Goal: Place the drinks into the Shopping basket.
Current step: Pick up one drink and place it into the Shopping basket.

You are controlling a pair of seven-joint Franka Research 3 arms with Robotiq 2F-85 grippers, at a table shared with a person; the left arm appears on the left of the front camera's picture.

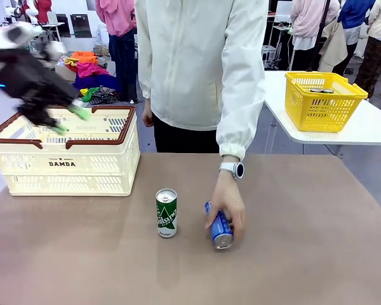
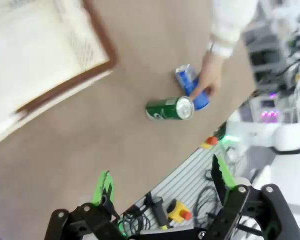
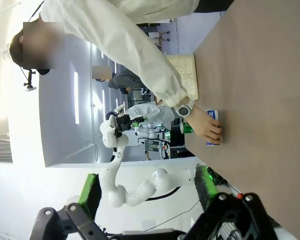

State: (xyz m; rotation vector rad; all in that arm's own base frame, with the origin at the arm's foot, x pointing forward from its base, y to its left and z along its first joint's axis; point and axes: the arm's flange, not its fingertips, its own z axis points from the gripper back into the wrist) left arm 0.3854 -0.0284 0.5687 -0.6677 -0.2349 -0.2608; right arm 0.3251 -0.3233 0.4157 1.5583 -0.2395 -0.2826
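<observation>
While the person's hand (image 1: pixel 227 204) is resting on the blue can (image 1: pixel 220 226), which is lying on its side at three o'clock of the upright green can (image 1: pixel 166 213), we are flagging the main risk: a gripper reaching in now could be meeting fingers or sending the blue can rolling.

The basket (image 1: pixel 82 178) is sitting at ten o'clock on the table (image 1: pixel 305 254), with both cans outside it.

Our left gripper (image 1: pixel 70 121) is hanging over the basket rim, blurred, jaws spread wide and carrying nothing. Our right gripper (image 3: pixel 147 185) is gaping likewise, empty.

We are judging the green can slim and tippy, so an off-centre pinch could be toppling it against the blue can. The yellow basket (image 1: pixel 324 101) at two o'clock could be inviting a wrong drop.
</observation>
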